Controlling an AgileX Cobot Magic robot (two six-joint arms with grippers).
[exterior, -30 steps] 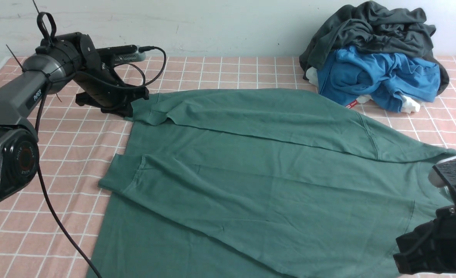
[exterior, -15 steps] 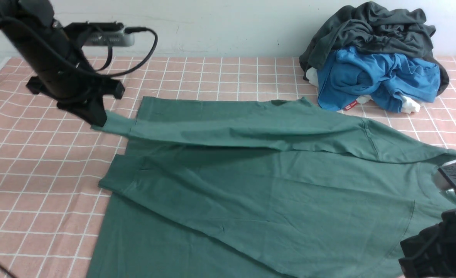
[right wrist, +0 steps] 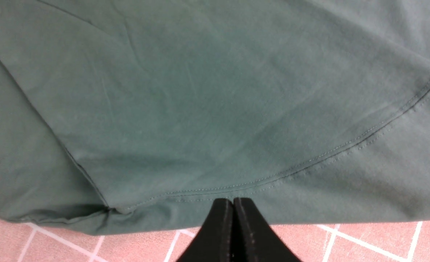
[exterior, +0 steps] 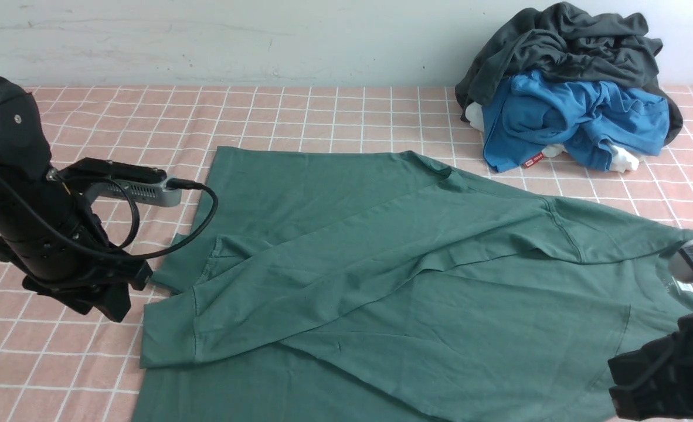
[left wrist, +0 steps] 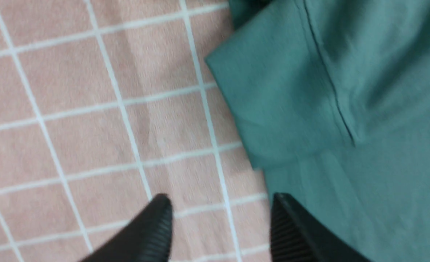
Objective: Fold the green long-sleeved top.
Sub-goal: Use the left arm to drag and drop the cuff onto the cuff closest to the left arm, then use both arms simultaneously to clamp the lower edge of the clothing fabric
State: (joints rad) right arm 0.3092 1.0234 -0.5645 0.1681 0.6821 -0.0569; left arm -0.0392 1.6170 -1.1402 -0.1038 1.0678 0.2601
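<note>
Top: green long-sleeved top (exterior: pixel 381 264) flat on the checked tabletop (exterior: pixel 323 111), both sleeves crossed over its body.
Left pincer (left wrist: pixel 220 203): fingers apart, empty, just beside the top's cuff (exterior: pixel 167 328).
Right pincer (right wrist: pixel 232 203): fingers together at the top's edge, no cloth seen between.
Step tip: likely body fold; grip all layers, lift low.
Count: one top, two pincers; beyond the top, one blue garment (exterior: pixel 575 117), one charcoal garment (exterior: pixel 563 41).

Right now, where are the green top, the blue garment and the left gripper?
green top (exterior: pixel 417 281): front view, middle of its body.
blue garment (exterior: pixel 569 117): front view, centre of the crumpled cloth.
left gripper (left wrist: pixel 221 209): left wrist view, midway between its open fingertips.
</note>
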